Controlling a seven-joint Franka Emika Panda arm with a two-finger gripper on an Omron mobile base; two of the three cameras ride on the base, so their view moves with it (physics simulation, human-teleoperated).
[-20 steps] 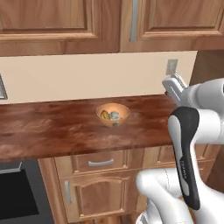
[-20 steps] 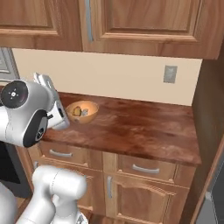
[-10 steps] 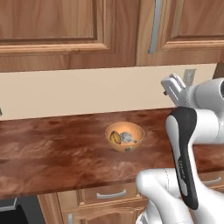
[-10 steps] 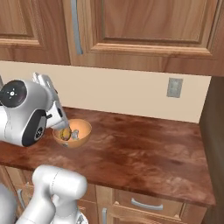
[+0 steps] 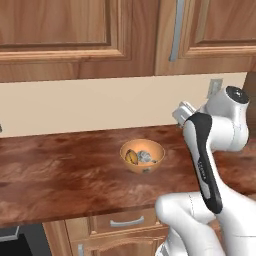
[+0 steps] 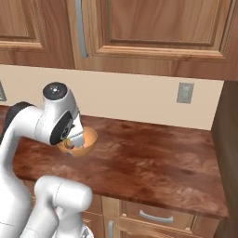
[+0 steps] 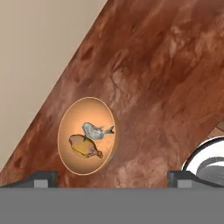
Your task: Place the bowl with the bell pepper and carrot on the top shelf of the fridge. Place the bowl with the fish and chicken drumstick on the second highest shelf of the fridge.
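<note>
Simply an orange-tan bowl (image 7: 87, 135) with grey fish (image 7: 95, 131) and golden drumstick (image 7: 84, 146); hand (image 7: 111, 177) spread apart.

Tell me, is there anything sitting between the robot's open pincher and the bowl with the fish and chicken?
No. In the hand view, just bare counter separates the open gripper from the bowl holding fish and chicken drumstick.

Even, soft rendered light; faint shadows, slightly coarse detail.
</note>
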